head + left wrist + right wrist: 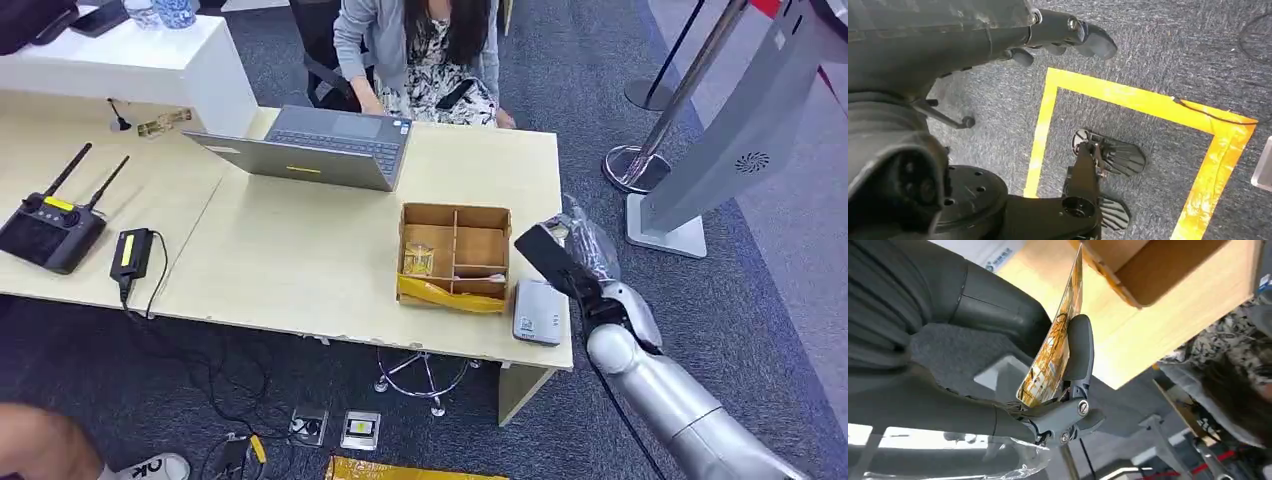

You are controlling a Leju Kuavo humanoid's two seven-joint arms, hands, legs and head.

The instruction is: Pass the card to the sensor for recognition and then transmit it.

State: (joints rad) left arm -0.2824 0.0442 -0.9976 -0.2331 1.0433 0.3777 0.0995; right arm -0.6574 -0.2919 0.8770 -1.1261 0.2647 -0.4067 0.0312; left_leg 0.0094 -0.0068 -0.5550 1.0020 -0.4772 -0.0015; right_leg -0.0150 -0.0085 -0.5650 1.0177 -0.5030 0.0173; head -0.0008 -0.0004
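A yellow-orange printed card (1048,360) is pinched between the thumb and a dark finger of my right hand (963,340). In the head view my right hand (590,270) hovers off the desk's right end, just above and right of the grey-white card sensor (540,313) at the desk's front right corner. Left of the sensor stands a compartmented cardboard box (455,215) holding more cards, with yellow tape along its front. My left hand (1068,35) hangs over the carpet, fingers stretched and holding nothing.
An open laptop (320,150) sits at the desk's back with a person (420,50) seated behind it. A black antenna controller (50,230) and a charger (130,252) lie at the left. A grey kiosk stand (720,150) and stanchion base (635,165) stand on the right.
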